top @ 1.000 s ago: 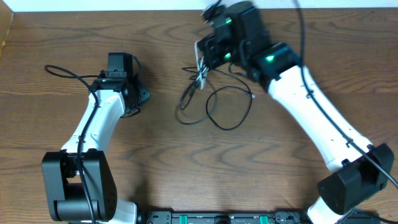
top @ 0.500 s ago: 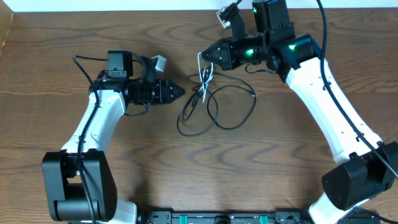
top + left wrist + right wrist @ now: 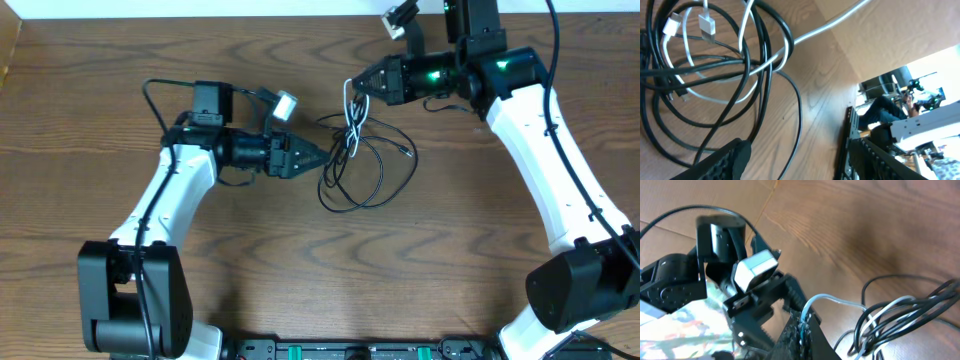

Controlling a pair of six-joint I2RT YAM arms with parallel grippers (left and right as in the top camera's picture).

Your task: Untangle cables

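The left arm [image 3: 165, 200] reaches from the near left corner of the wooden table [image 3: 300, 290] towards the far middle. Its forearm is turned so that the left gripper [image 3: 318, 157] points right. In the left wrist view its fingers [image 3: 732, 155] stand wide apart with nothing between them. One black loop passes right beside a fingertip, and whether it touches cannot be told.

Just right of that gripper lie the cables [image 3: 365, 165], on the far half of the table and a little right of centre, between the two grippers. They are a loose knot of overlapping black cables [image 3: 765, 75] with the white cable [image 3: 690, 85] threaded through them. Two small white plugs [image 3: 706, 22] sit side by side on the far edge of the knot. One thin black end trails out to the right on the wood.

At the far side of the knot the right gripper [image 3: 358, 88] points left. In the right wrist view its fingers [image 3: 805, 330] are pressed together on the white cable, which curls out from the tips and runs right into the black loops. The right arm [image 3: 540, 150] slopes from there to its base at the near right corner.
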